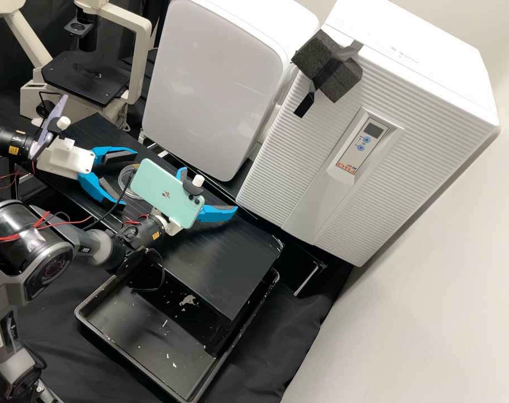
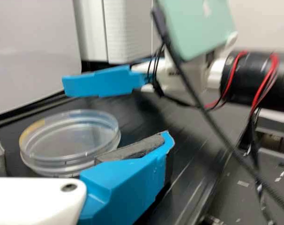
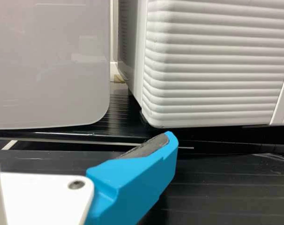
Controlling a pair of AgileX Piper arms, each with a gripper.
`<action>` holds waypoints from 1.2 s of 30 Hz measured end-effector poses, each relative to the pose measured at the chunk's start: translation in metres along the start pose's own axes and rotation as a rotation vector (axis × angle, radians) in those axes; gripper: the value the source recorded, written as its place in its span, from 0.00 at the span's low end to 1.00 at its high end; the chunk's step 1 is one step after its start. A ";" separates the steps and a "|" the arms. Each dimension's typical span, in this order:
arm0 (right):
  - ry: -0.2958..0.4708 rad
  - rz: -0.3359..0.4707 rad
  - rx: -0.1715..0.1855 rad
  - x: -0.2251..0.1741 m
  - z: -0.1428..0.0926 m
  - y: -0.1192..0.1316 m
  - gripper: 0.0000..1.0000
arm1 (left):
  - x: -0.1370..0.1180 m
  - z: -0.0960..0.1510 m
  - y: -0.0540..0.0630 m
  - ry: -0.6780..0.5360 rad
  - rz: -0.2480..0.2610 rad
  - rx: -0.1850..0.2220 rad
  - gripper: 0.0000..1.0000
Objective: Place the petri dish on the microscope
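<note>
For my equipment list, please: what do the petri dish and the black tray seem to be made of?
Petri dish: clear, glossy, rigid plastic or perhaps glass; see-through walls, bright highlights on the rim.
Black tray: probably moulded plastic, low sheen; rounded corners, continuous rim.

High view: a plain, pale wall (image 1: 433, 280) forms the right-hand background, its surface brightest near the upper right edge. Beside it is a white cabinet (image 1: 288, 168) with horizontally ribbed facing and a smooth grey control panel (image 1: 362, 146); a dark foam block (image 1: 330, 66) is attached near the upper edge. A second white cabinet (image 1: 215, 78), with a smooth, round-cornered front, lies alongside. Black cloth (image 1: 304, 319) lies in loose folds beside the black bench top (image 1: 232, 257). Right wrist view: the bench surface bears parallel lines, and faint pale reflections mark the smooth cabinet front.
</note>
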State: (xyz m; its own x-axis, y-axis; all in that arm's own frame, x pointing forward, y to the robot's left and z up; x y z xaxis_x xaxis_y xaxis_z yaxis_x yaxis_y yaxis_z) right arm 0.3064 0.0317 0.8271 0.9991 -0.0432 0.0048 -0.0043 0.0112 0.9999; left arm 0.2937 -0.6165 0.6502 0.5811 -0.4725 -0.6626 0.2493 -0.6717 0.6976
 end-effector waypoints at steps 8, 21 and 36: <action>0.000 0.000 0.000 0.000 0.000 0.000 1.00 | 0.015 -0.008 0.004 0.038 0.011 -0.011 1.00; 0.000 0.000 0.000 0.000 0.000 0.000 1.00 | 0.024 -0.012 0.000 0.036 0.005 -0.079 1.00; 0.000 0.000 0.000 0.000 0.000 0.000 1.00 | 0.024 0.006 -0.010 0.034 0.000 -0.066 1.00</action>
State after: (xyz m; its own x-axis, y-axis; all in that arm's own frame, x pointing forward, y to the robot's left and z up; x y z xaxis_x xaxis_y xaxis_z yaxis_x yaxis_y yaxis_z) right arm 0.3064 0.0317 0.8271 0.9991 -0.0432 0.0048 -0.0043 0.0112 0.9999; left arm 0.3005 -0.6247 0.6262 0.6069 -0.4516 -0.6541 0.2993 -0.6325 0.7144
